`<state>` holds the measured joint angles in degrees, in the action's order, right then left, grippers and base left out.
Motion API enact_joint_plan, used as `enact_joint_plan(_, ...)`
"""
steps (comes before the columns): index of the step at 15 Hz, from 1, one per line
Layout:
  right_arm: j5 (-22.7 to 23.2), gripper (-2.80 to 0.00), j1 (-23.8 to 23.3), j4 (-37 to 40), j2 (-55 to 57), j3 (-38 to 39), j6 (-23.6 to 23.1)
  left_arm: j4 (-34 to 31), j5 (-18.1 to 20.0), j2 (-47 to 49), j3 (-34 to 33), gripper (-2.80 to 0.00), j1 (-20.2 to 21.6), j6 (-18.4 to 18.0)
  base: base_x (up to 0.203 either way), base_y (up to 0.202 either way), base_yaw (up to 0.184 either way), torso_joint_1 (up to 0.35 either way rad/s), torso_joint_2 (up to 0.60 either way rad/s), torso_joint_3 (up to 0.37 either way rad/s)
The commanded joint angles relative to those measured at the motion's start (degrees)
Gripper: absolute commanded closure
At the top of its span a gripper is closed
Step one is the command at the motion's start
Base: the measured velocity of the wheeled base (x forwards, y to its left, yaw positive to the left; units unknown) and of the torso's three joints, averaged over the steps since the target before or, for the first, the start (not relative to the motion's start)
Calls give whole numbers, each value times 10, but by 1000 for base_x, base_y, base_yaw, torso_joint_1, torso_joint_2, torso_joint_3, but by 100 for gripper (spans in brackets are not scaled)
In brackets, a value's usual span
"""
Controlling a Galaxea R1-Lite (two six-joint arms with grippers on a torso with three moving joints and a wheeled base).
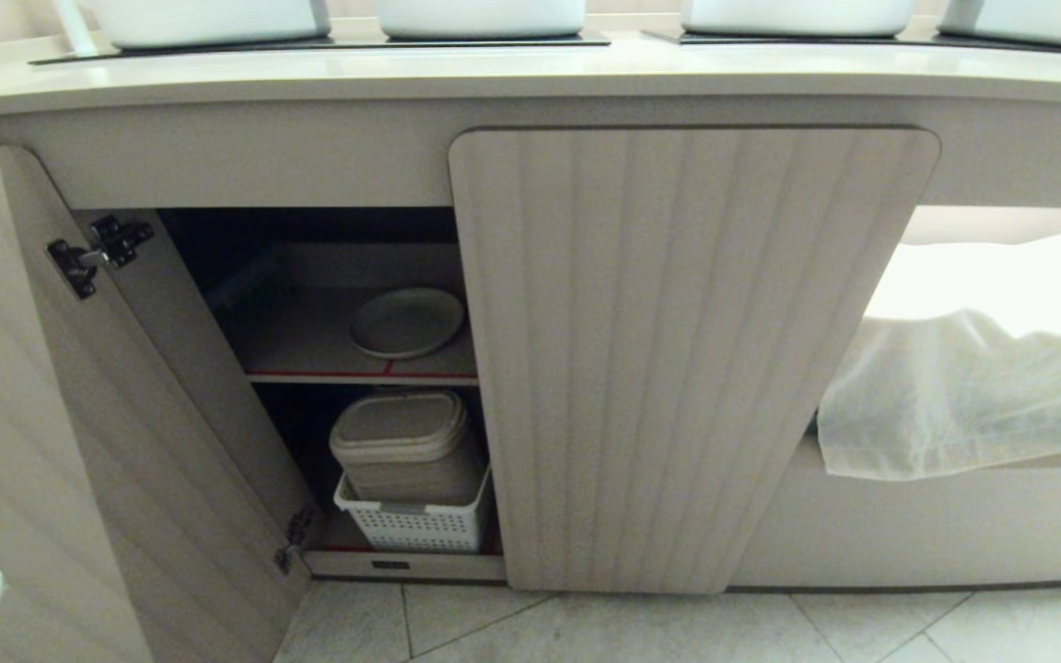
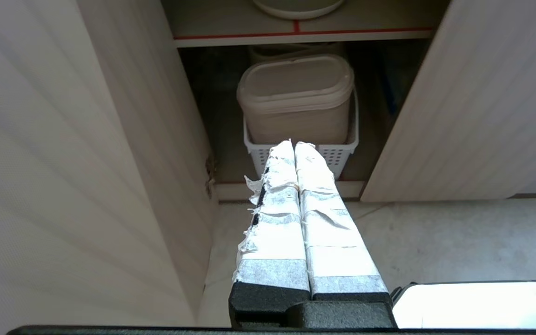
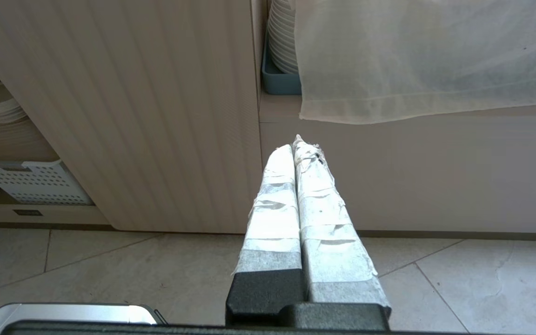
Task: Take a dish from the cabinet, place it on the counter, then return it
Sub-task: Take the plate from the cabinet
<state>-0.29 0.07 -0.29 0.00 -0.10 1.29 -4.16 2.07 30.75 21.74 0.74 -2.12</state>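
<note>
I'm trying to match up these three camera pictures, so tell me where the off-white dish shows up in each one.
Head view: the dish lies on the red-edged shelf inside the open cabinet, left of centre.
Left wrist view: only its near rim shows at the top edge, above the same shelf.
Right wrist view: not in it; the closed fluted door hides that shelf.
Shared landmark: the white perforated basket on the cabinet floor shows in all three.
</note>
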Motion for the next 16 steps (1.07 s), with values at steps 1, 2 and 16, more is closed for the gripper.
enact_joint_plan(1, 0, 0, 0, -1, 0, 0, 0, 2, -4, 87, 21, 0, 3, 5, 0, 0, 0, 0, 0, 0)
enact_joint_plan(2, 0, 0, 0, 0, 0, 0, 0, 9, -7, 115, 24, 0, 3, 14, 0, 0, 0, 0, 0, 0)
enact_joint_plan(16, 0, 0, 0, 0, 0, 0, 0, 298, 1, 429, -22, 0, -1, 191, 0, 0, 0, 0, 0, 0)
